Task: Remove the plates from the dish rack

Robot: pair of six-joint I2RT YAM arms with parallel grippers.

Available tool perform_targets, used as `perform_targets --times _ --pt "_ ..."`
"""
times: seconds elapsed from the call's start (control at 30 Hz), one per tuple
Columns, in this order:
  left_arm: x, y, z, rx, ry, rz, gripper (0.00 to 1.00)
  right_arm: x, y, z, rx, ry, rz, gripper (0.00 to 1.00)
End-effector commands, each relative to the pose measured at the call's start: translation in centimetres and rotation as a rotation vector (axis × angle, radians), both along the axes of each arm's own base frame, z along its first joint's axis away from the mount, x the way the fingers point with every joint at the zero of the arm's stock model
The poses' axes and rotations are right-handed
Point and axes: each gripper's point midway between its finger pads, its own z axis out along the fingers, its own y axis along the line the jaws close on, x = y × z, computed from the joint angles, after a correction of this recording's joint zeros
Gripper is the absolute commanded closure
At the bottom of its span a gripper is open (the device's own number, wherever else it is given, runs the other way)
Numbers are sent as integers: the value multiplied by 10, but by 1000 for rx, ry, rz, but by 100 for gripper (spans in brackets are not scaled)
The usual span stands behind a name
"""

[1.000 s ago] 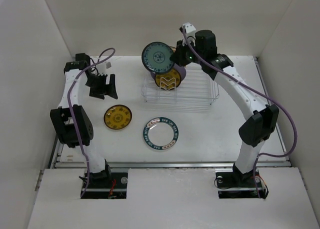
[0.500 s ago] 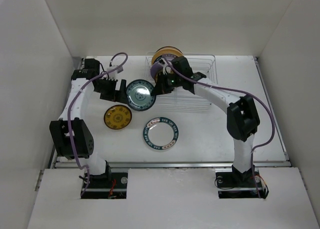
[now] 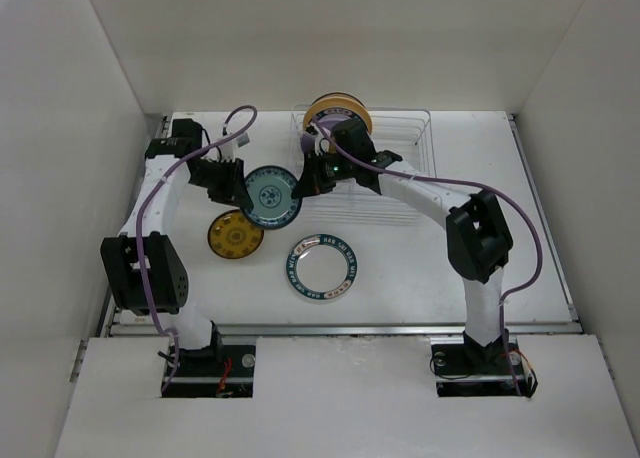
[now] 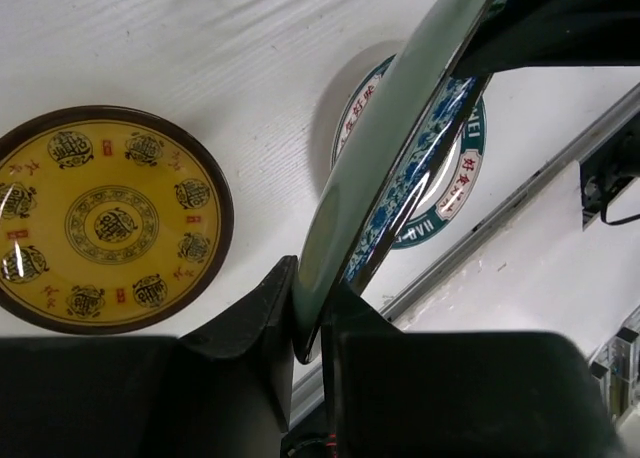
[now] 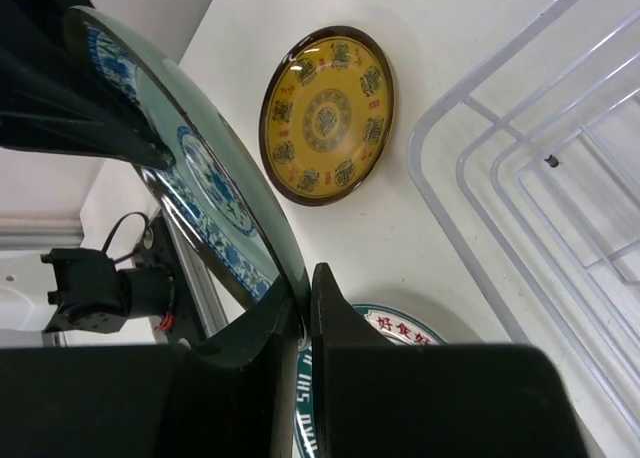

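A teal plate with a blue pattern [image 3: 272,195] hangs tilted above the table, just left of the dish rack [image 3: 405,148]. My left gripper [image 3: 240,185] is shut on its left rim and my right gripper [image 3: 303,185] is shut on its right rim. The left wrist view has the plate's edge [image 4: 400,128] wedged in the left gripper [image 4: 310,293]. In the right wrist view the rim [image 5: 200,168] is pinched in the right gripper [image 5: 305,288]. A yellow plate [image 3: 337,111] stands in the rack's back left corner, with a lavender plate [image 3: 316,136] in front of it.
A small gold-patterned plate [image 3: 236,235] lies flat on the table below the held plate. A white plate with a teal rim [image 3: 321,268] lies to its right, nearer the front edge. White walls close in the table on three sides.
The right arm swung the teal plate from above the rack down to its left. The left gripper came in from the left and shut on the plate's other rim.
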Motion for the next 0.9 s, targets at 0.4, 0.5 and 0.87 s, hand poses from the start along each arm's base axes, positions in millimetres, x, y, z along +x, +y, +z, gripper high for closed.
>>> perform_targets --times 0.4,0.5,0.87 --pt "-22 43 10 -18 111 88 100 4 6 61 70 -97 20 12" --pt "-27 73 -1 16 166 156 100 27 -14 82 61 -158 -88 10" --pt "-25 93 -82 79 461 220 100 115 -108 95 -202 -362 -554 20"
